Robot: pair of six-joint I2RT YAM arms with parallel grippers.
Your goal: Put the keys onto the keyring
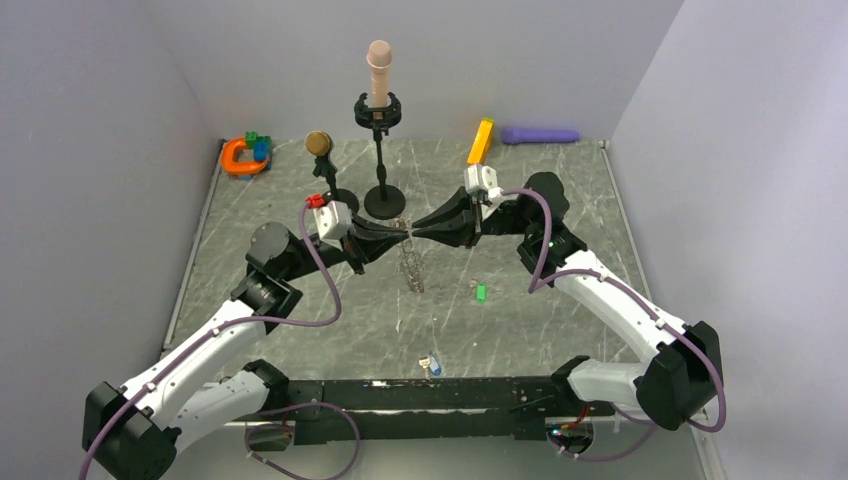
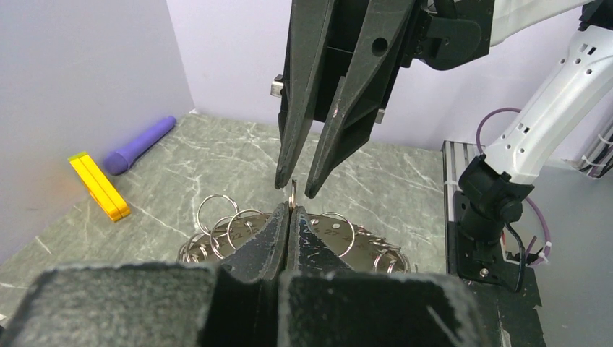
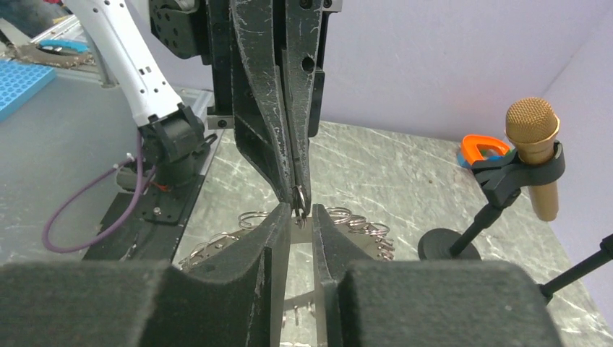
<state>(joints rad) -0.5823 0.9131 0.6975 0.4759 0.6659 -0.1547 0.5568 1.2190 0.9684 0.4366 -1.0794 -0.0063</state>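
Note:
The keyring (image 1: 411, 266), a dark metal ring rimmed with many small split rings, hangs over the middle of the table. My left gripper (image 1: 401, 234) is shut on a small split ring (image 2: 293, 195) at its top. Directly opposite, my right gripper (image 1: 421, 230) is open by a narrow gap, its fingertips either side of that same small ring (image 3: 298, 197). In the left wrist view the keyring (image 2: 235, 230) spreads below my shut left gripper (image 2: 290, 212). A green key (image 1: 481, 292) lies on the table to the right of the keyring, apart from both grippers.
Two black stands (image 1: 384, 200) rise behind the grippers, one holding a gold microphone (image 1: 319, 144). At the back lie an orange clamp (image 1: 240, 156), a yellow bar (image 1: 481, 141) and a purple cylinder (image 1: 540, 135). A small blue-and-silver piece (image 1: 431, 365) lies near the front edge.

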